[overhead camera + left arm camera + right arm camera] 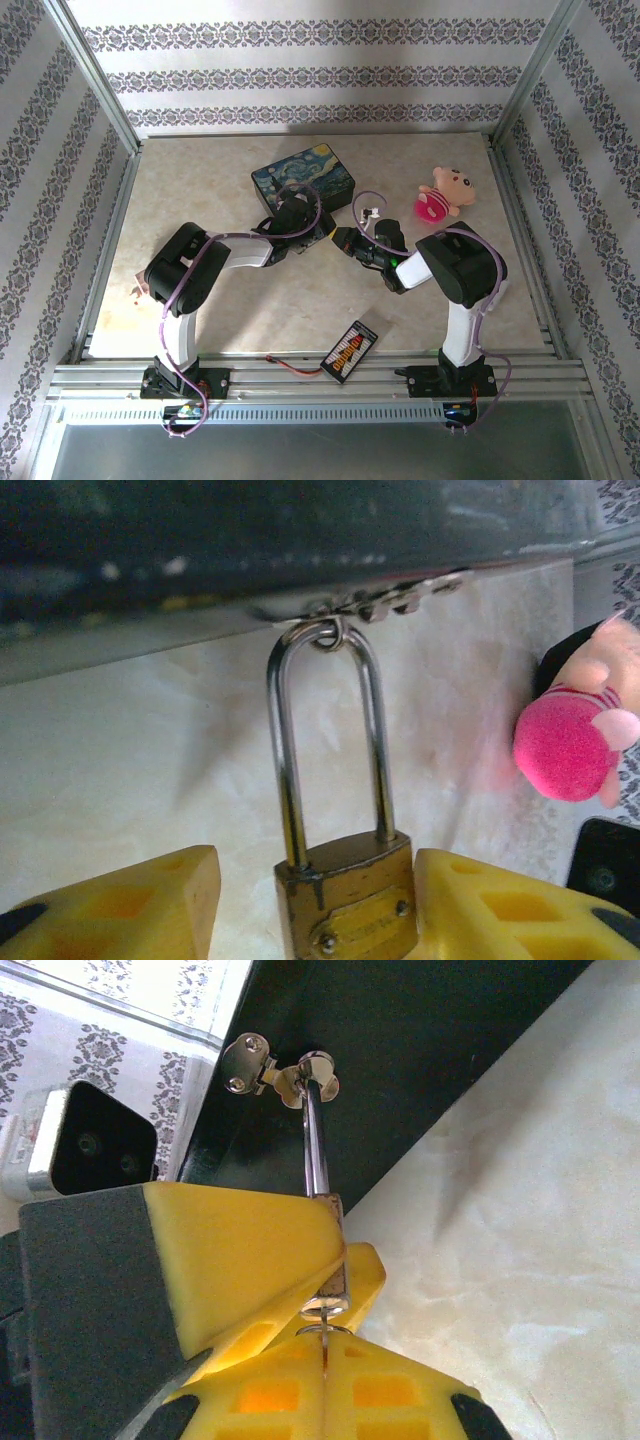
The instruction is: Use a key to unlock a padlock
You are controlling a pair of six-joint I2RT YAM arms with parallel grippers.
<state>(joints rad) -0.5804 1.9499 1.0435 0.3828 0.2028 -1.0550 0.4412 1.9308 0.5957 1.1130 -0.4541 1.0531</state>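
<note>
Hanging off the box (420, 1050), padlock (345, 900) sits between left gripper's (315, 868) part-open jaws, one side touching; right gripper (325, 1350) pinches key (325, 1315) at its base; steady body, align key, push straight.

- The padlock (350, 905) has a brass body, dull and a little scratched; its shackle (285, 750) is polished silver metal, very glossy.
- The key (326, 1348) is thin grey metal.
- The fingers (130, 900) of the left gripper (318, 910) and of the right gripper (326, 1362) are yellow plastic, matt, with dark grey matt parts.
- The table (120, 770) is smooth, with a pale marble pattern and a soft sheen.
- The plush toy (565, 745) is pink cloth, fuzzy.
- The Starry Night box (303, 175) has a glossy painted surface; its hasp (245, 1060) is bright metal.
</note>
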